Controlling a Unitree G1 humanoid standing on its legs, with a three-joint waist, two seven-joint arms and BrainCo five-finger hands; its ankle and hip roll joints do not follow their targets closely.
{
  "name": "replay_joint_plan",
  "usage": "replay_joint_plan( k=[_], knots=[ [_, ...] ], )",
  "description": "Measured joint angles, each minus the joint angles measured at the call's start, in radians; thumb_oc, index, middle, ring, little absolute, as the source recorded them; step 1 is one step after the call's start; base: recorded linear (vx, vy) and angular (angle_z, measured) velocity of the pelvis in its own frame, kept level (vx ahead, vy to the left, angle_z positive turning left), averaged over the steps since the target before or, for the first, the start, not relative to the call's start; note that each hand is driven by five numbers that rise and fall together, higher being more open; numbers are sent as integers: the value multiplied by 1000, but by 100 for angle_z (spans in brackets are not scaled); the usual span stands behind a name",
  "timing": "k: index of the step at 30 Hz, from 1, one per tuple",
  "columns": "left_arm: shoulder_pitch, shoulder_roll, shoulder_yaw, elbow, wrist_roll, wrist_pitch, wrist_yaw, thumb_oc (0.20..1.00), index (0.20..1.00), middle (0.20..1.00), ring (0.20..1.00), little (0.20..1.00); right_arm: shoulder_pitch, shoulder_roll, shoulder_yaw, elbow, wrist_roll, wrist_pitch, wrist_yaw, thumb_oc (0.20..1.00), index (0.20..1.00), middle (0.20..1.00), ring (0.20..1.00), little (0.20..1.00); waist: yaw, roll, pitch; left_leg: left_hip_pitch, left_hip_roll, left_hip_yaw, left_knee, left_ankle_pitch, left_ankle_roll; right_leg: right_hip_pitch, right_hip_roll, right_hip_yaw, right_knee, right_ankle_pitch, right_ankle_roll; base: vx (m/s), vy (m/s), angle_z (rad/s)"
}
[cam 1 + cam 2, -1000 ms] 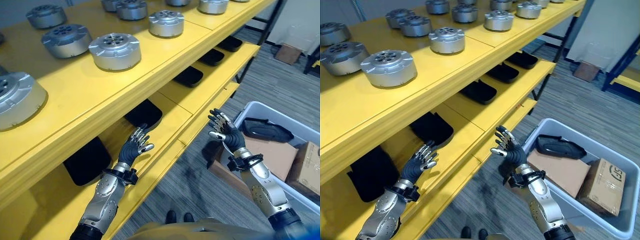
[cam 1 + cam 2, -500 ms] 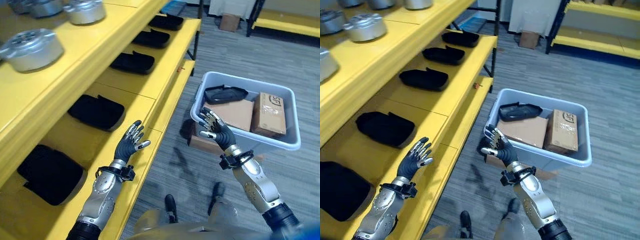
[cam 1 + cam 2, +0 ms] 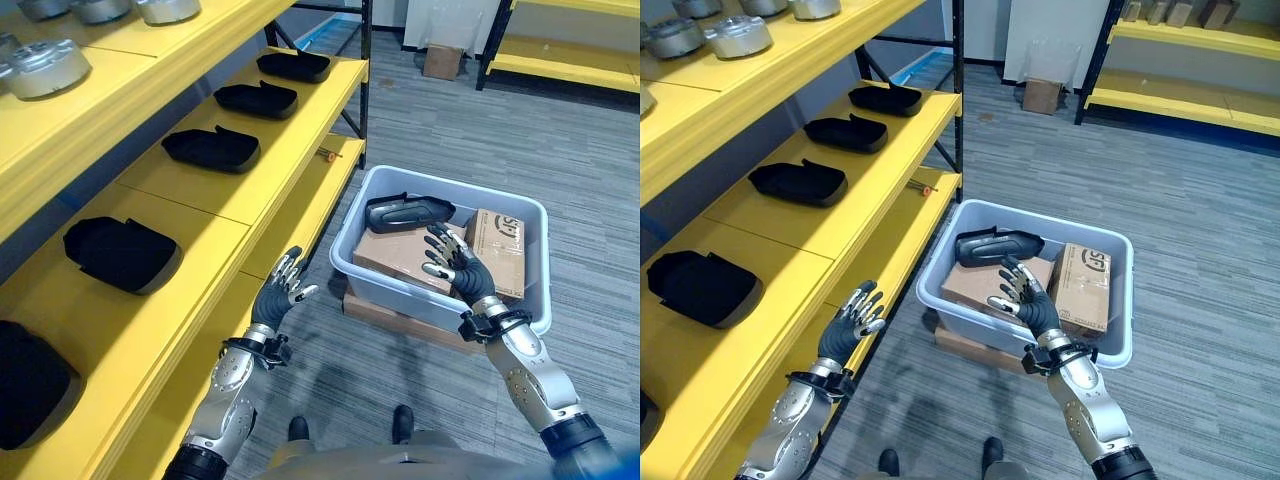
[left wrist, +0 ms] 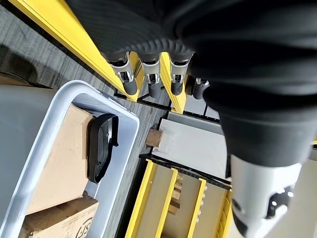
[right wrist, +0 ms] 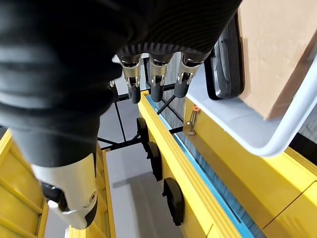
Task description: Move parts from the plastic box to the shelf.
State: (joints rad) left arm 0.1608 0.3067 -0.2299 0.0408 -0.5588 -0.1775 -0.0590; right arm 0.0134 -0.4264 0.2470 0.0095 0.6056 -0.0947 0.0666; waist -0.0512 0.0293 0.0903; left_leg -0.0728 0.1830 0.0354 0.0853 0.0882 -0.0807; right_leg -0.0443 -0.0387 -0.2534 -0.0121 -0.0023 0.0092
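Right hand (image 3: 452, 266), fingers spread and empty, hovers over the pale grey plastic box (image 3: 533, 318); left hand (image 3: 282, 296) is spread by the yellow shelf (image 3: 190, 210). Reaching farther left should meet the black moulded part (image 3: 406, 211) atop cardboard boxes (image 3: 402, 252).

arms: silver-grey | hand (image 3: 458, 268): silver fingers, dark tips | wrists: dark ribbed cover

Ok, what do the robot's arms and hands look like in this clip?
Both arms are silver-grey metal with rounded segments and small dark screw holes. The left hand and right hand have silver fingers with dark tips, and a dark ribbed cover over the back and wrist. A black band rings each wrist.
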Motion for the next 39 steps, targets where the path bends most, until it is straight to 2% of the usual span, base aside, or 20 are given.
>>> replay_joint_plan(
  k=[1, 3, 4, 5, 6, 7, 8, 9, 10, 11, 13, 15, 16, 17, 21, 22, 25, 29, 35, 39],
  knots=[
    [-17, 10, 6, -1, 0, 0, 0, 1000, 1000, 1000, 1000, 1000, 5, 6, -3, -4, 1, 0, 1, 1000, 1000, 1000, 1000, 1000, 3, -32, 12, -58, -12, -26, 113, 12, -25, -7, -18, 22, 15, -18, -31, 32, -111, -17],
    [-1, 19, 24, -4, 0, -1, 0, 1000, 1000, 1000, 1000, 1000, 13, 15, 1, -38, 3, -3, 10, 1000, 1000, 1000, 1000, 1000, 31, -69, 24, -146, -25, -106, 309, 78, -54, 12, -2, 51, 15, -15, -52, 49, -134, -30],
    [7, 19, 24, -4, -1, -1, 0, 1000, 1000, 1000, 1000, 1000, 25, 14, -3, -44, 4, -10, 10, 1000, 1000, 1000, 1000, 1000, 32, -88, 42, -223, -36, -166, 450, 106, -48, 31, 6, 56, 14, -25, -90, 91, -31, -23],
    [13, 15, 22, -5, -1, -1, 0, 1000, 1000, 1000, 1000, 1000, 33, 8, -1, -45, 4, -10, 10, 1000, 1000, 1000, 1000, 1000, 39, -95, 48, -283, -83, -219, 577, 108, -53, 28, 1, 56, 18, -32, -106, 124, 65, -28],
    [25, 17, 20, -3, -1, 0, 0, 1000, 1000, 1000, 1000, 1000, 35, 11, 4, -46, 4, -10, 10, 1000, 1000, 1000, 1000, 1000, 44, -117, 60, -316, -113, -202, 602, 35, -31, 42, -1, 86, 15, -38, -98, 123, 62, -32],
    [26, 23, 23, -5, -1, 1, -1, 1000, 1000, 1000, 1000, 1000, 31, 19, 3, -53, 5, -12, 10, 1000, 1000, 1000, 1000, 1000, 44, -122, 63, -333, -121, -167, 522, 8, -19, 34, 3, 84, 9, -35, -101, 149, 159, -46],
    [28, 20, 29, -4, -2, 1, -1, 1000, 1000, 1000, 1000, 1000, 21, 21, 6, -54, 5, -11, 12, 1000, 1000, 1000, 1000, 1000, 46, -122, 72, -304, -119, -155, 350, -7, 3, 32, 12, 96, 7, -33, -101, 199, 226, -56],
    [25, 16, 24, 5, -9, 2, 0, 1000, 1000, 1000, 1000, 1000, 19, 26, 0, -53, 4, -13, 12, 1000, 1000, 1000, 1000, 1000, 40, -96, 79, -290, -95, -190, 152, -11, -8, 50, 49, 126, -21, -18, -58, 254, 291, -82],
    [22, 17, 26, 6, -10, 0, 0, 1000, 1000, 1000, 1000, 1000, 16, 23, 10, -47, 4, -14, 10, 1000, 1000, 1000, 1000, 1000, 53, -82, 84, -242, -61, -230, -74, -1, -15, 51, 71, 155, -30, -20, -45, 212, 233, -113],
    [3, 16, 26, 24, -9, 0, 1, 1000, 1000, 1000, 1000, 1000, -4, 8, 20, -19, 1, -14, 9, 1000, 1000, 1000, 1000, 1000, 56, -61, 110, -219, -25, -293, -184, 8, -28, 76, 91, 190, -36, -8, -54, 167, 198, -121],
    [4, 14, 34, 26, -11, -2, 0, 1000, 1000, 1000, 1000, 1000, 17, 4, 11, -19, 0, -13, 9, 1000, 1000, 1000, 1000, 1000, 37, -50, 108, -148, -26, -272, -150, 15, -28, 144, 81, 234, -80, -5, -60, 267, 427, -114],
    [2, 14, 28, 20, -11, -3, -4, 1000, 1000, 1000, 1000, 1000, 65, 16, -11, -44, -1, -14, 10, 1000, 1000, 1000, 1000, 1000, 15, -29, 90, -30, -48, -132, -147, 21, -9, 165, 49, 279, -79, -26, -24, 251, 441, -78],
    [9, 15, 29, 20, -11, -4, -7, 1000, 1000, 1000, 1000, 1000, 76, 10, -10, -57, -1, -14, 10, 1000, 1000, 1000, 1000, 1000, -8, -5, 77, 22, -60, -93, -181, 40, 14, 165, 39, 286, -78, -37, -3, 134, 268, -50],
    [-17, 30, 35, 20, -11, -4, -6, 1000, 1000, 1000, 1000, 1000, 75, 29, -6, -53, -1, -10, 10, 1000, 1000, 1000, 1000, 1000, -21, -15, 81, 27, -94, -58, -181, 38, 25, 140, -1, 299, -46, -46, 22, 101, 226, -58],
    [-71, 73, 44, 15, -11, -13, -5, 1000, 1000, 1000, 1000, 1000, 68, 33, 43, -53, -2, 1, 45, 1000, 1000, 1000, 1000, 1000, 6, -47, 78, 60, -172, 13, -181, -9, 92, 100, -95, 324, -14, -29, 122, 82, 200, -54],
    [-59, 95, 48, 13, -11, -16, -2, 1000, 1000, 1000, 1000, 1000, 63, 33, 42, -54, -2, 3, 51, 1000, 1000, 1000, 1000, 1000, 13, -68, 71, 60, -198, 34, -181, -16, 100, 96, -125, 325, -20, -31, 134, 72, 119, -58],
    [-36, 109, 56, 10, -9, -16, 3, 1000, 1000, 1000, 1000, 1000, 67, 35, 35, -54, -2, 12, 51, 1000, 1000, 1000, 1000, 1000, 6, -99, 58, 62, -227, 80, -181, -27, 108, 94, -156, 327, -62, -27, 140, 91, 91, -49],
    [-18, 107, 61, -38, 22, -16, 9, 1000, 1000, 1000, 1000, 1000, 127, 30, 22, -72, -1, 15, 53, 1000, 1000, 1000, 1000, 1000, -18, -94, 48, 72, -202, 120, -184, -38, 96, 87, -136, 377, -79, -17, 134, 62, 4, -38],
    [-72, 97, 54, -47, 82, -26, 43, 1000, 1000, 1000, 1000, 1000, 156, 21, 4, -107, 3, 18, 60, 1000, 1000, 1000, 1000, 1000, -65, -85, 25, 43, -168, 147, -182, -26, 88, 45, -103, 406, -83, 0, 121, -16, -58, -17],
    [-225, 57, -21, 182, 124, -51, 89, 1000, 1000, 1000, 1000, 1000, 105, 13, 35, -108, 12, 16, 59, 1000, 1000, 1000, 1000, 1000, -75, -71, 13, -15, -143, 176, -181, -14, 78, -33, -79, 430, -84, 13, 119, -84, -77, -19]
  ],
)
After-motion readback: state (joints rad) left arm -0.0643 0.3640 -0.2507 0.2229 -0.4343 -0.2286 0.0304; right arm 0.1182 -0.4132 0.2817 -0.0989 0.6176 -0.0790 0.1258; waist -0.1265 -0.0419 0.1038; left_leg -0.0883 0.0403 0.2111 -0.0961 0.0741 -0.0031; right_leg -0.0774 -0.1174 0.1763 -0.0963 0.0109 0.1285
